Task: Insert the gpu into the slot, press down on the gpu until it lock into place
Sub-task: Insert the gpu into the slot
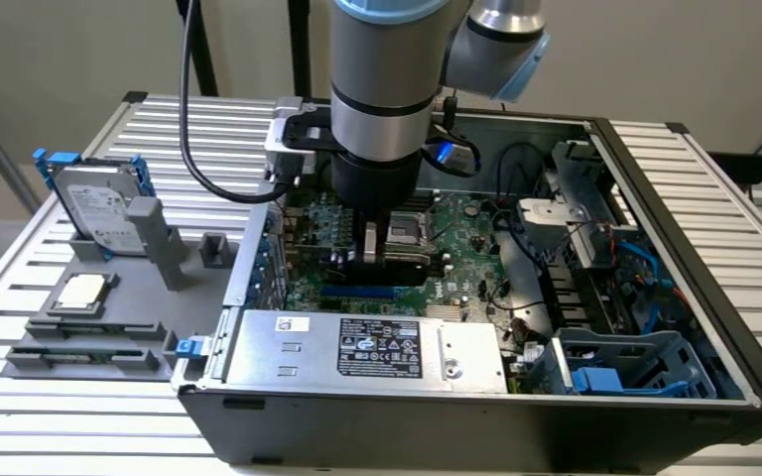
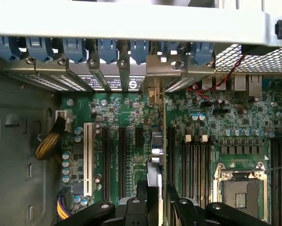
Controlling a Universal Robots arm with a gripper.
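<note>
My gripper (image 1: 384, 260) reaches down into the open computer case (image 1: 698, 327) and is shut on the gpu (image 1: 401, 266), a thin black card held on edge over the green motherboard (image 1: 467, 258). A short stretch of the bright-blue slot (image 1: 358, 294) shows just below the card, toward the power supply. In the wrist view the gpu (image 2: 155, 153) appears edge-on between my fingers (image 2: 142, 193). It runs to its silver bracket (image 2: 156, 77) at the case's rear openings. Whether the card's edge sits fully in the slot is hidden.
A silver power supply (image 1: 368, 347) lies close beside the gripper. The CPU socket (image 2: 240, 188), black memory slots (image 2: 195, 160) and a white slot (image 2: 88, 157) flank the card. Cables and a blue drive cage (image 1: 619, 369) fill the case's right side. A grey hard drive (image 1: 96, 213) stands outside on the table.
</note>
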